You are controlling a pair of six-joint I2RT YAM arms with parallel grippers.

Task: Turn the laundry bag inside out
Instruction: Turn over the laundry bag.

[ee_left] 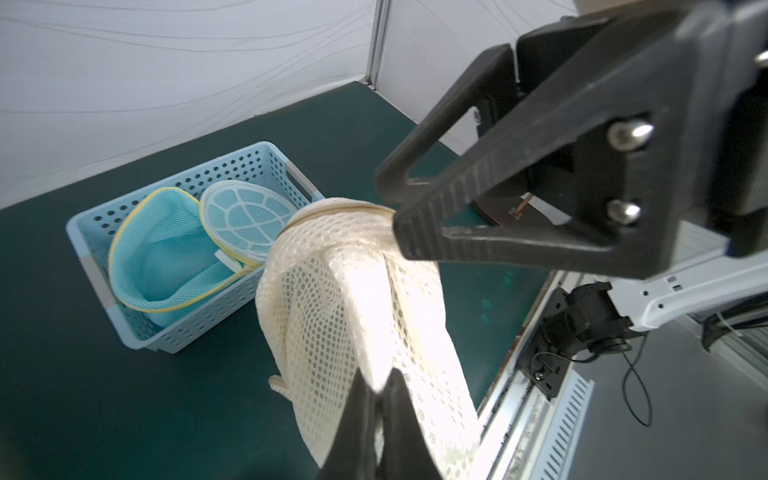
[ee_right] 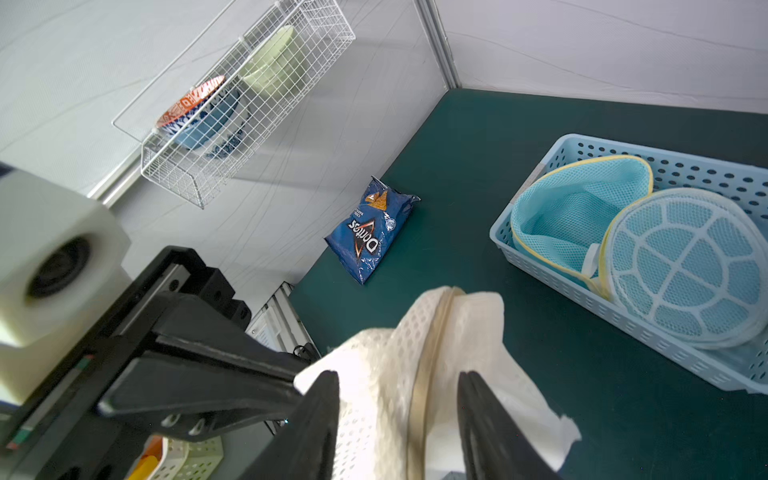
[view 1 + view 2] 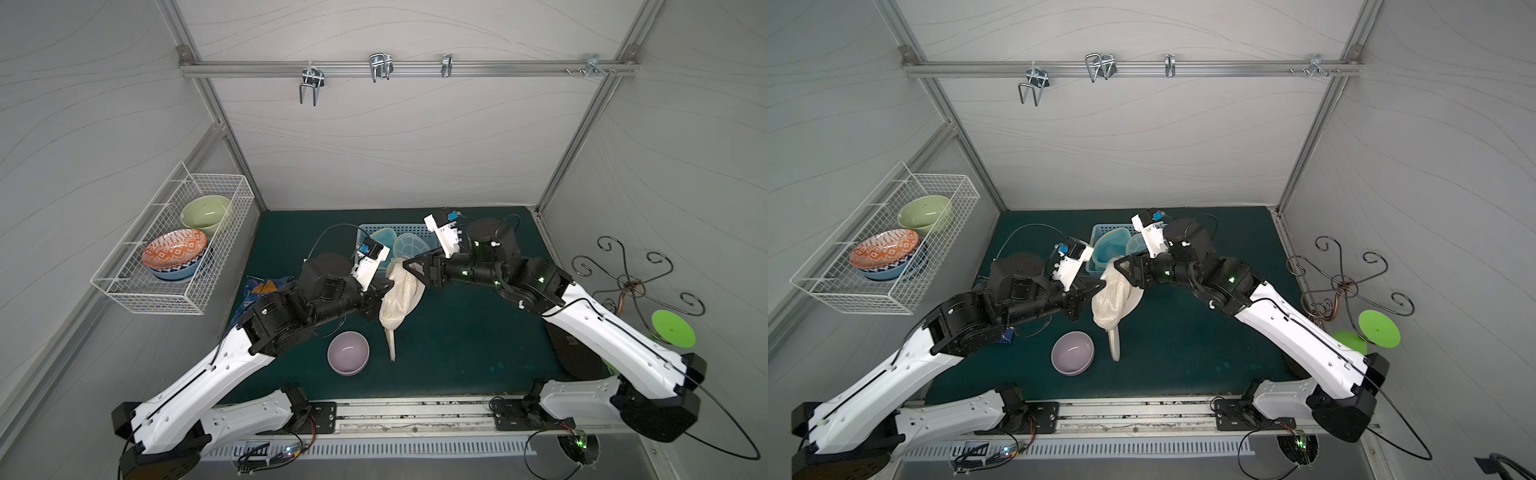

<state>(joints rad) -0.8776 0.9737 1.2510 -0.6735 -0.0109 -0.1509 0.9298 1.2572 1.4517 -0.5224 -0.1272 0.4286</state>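
Black ribbed fingers [image 1: 351, 428] of the left gripper [image 1: 378, 388] are pinched together on a fold of the cream mesh laundry bag [image 1: 353, 291]; in a top view the bag [image 3: 401, 299] hangs over the middle of the dark green mat [image 3: 457, 353], a narrow strip trailing toward six o'clock; the right gripper [image 2: 397, 376], at the bag's one o'clock, holds its jaws apart astride the zippered rim; a light-blue perforated plastic basket [image 3: 386, 227] lies at twelve o'clock, a round lilac bowl [image 3: 348, 352] at seven o'clock, a blue Doritos chip packet [image 2: 370, 232] at nine o'clock.
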